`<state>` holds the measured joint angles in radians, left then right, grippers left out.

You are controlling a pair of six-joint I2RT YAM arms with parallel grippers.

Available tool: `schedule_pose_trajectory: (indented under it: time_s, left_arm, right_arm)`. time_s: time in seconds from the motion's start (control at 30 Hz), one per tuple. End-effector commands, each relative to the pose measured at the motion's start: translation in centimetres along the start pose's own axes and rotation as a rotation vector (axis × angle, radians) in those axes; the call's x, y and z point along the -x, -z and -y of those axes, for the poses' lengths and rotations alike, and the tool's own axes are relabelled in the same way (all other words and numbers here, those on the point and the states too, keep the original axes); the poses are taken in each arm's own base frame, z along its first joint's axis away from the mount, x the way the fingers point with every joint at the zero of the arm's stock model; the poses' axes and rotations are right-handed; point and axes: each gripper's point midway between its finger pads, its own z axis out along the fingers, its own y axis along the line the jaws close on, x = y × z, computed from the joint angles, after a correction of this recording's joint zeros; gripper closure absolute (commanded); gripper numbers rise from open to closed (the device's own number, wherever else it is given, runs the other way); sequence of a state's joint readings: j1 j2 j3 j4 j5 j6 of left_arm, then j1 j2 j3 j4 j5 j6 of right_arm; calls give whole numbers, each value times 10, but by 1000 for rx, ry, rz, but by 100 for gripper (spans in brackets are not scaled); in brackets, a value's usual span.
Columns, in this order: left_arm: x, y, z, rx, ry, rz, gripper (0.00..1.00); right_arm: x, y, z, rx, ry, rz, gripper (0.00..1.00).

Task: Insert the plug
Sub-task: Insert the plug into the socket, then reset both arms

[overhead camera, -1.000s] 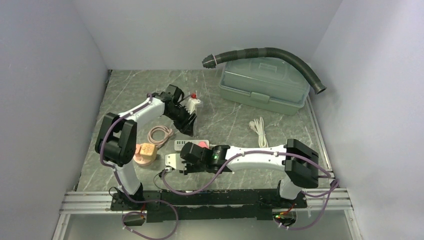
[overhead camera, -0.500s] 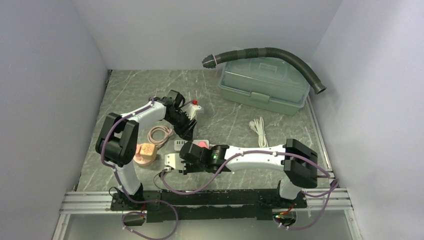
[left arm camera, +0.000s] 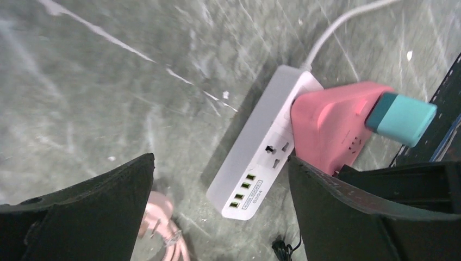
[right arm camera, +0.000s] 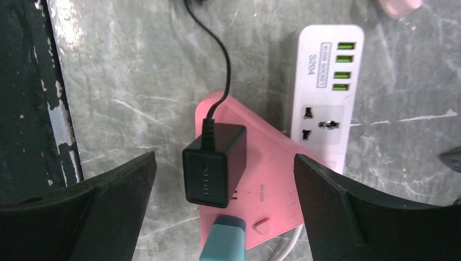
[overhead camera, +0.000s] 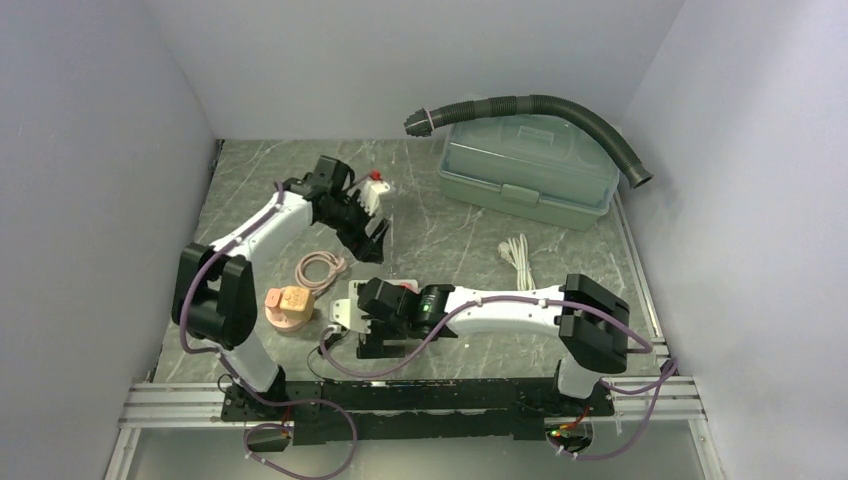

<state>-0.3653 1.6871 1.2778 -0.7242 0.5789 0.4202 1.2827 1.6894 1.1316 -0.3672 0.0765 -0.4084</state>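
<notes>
Releasing seems the step in hand: the black plug point(right arm camera: 213, 165) appears seated in the pink adapter point(right arm camera: 272, 179) on the white power strip point(right arm camera: 325, 92). The left jaws and right jaws stand apart, holding nothing. Next move, I judge: rise straight up, clear of the cord point(right arm camera: 220, 60).

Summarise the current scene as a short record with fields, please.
plug: black plug sits on the pink adapter, apparently seated
adapter: mounted on the white power strip
left pincer: open, empty, above the strip
right pincer: open, empty, directly over the plug
</notes>
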Motion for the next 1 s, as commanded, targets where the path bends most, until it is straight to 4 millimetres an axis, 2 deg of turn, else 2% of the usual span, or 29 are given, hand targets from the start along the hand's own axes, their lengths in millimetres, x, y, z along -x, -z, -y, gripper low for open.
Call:
schedule_pose_trajectory:
  time_s: [0.0,0.17,0.23,0.27,0.33,0.43,0.5,0.6,0.67,0.73,0.83,0.97]
  left_arm:
    - [44,55,-7,94,-26,131,0]
    - [64,113,-24,208,27,239,0]
    - [63,140,-36,274,70,285,0]
    - [59,151,-42,303,96,309,0]
    - [44,169,-56,369,155,366,0]
    - [8,174,-75,469,230,422,0]
    - [-17,174,-87,553,266,445,0]
    - [-50,168,-108,609,330,473,0]
    - [-74,162,-120,624,399,495,0]
    - [-90,160,-128,637,447,529,0]
    - [-106,156,-134,659,463,575,0]
    - [-121,144,-137,722,411,620,0]
  right_arm:
    - [49,33,28,-75,-39,139,0]
    - [73,84,61,-172,-113,267,0]
    - [69,109,88,-257,-200,336,0]
    - [57,123,112,-326,-275,365,0]
    - [27,152,154,-461,-444,445,0]
    - [-43,194,206,-742,-686,547,0]
    - [-99,218,228,-958,-850,588,0]
    - [-179,235,238,-1204,-1015,575,0]
    - [-227,235,238,-1311,-1117,493,0]
    - [-271,229,237,-1368,-1222,385,0]
    - [-318,227,232,-1422,-1332,314,0]
    - [-338,224,226,-1462,-1261,285,0]
